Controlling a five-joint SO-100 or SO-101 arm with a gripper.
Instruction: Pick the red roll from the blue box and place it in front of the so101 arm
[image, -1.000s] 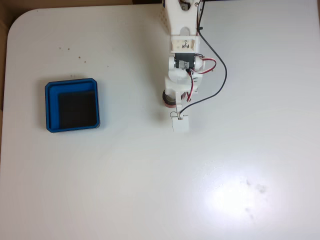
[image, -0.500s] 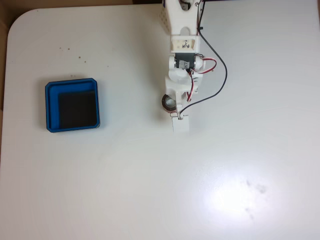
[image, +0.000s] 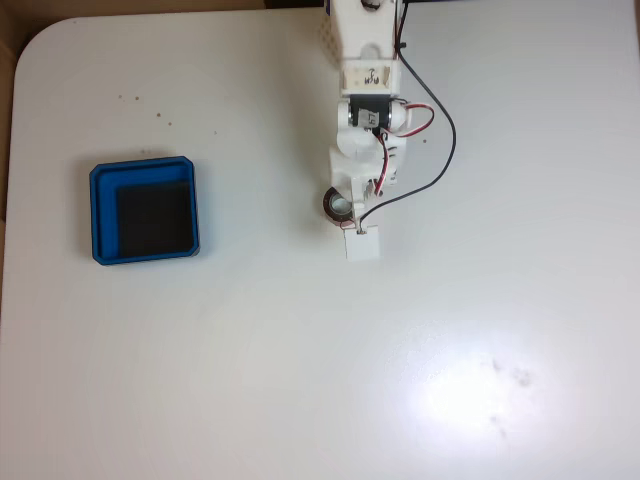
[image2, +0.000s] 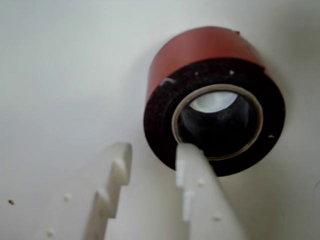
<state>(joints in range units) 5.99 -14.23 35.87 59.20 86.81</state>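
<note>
While the white jointed so101 arm (image: 365, 130) reaches out from the bench's (image: 300, 380) far edge, its pointed white claw (image2: 152, 155) stands slightly open, gripping nothing; one fingertip (image2: 187, 152) overlaps the small red roll (image2: 215, 95), lying flat on the bench, well apart from the shallow blue box (image: 144, 210) near the left edge.

The red roll (image: 338, 205) lies beside the so101 arm (image: 366, 130), well apart from the blue box (image: 143, 210).

Fixed view: so101 arm (image: 366, 110) base cut off by top edge; it covers only the right edge of the red roll (image: 337, 206). Wrist view: gripper (image2: 152, 152) fingers run off the bottom edge, one fingertip (image2: 189, 155) overlaps the roll's rim.
</note>
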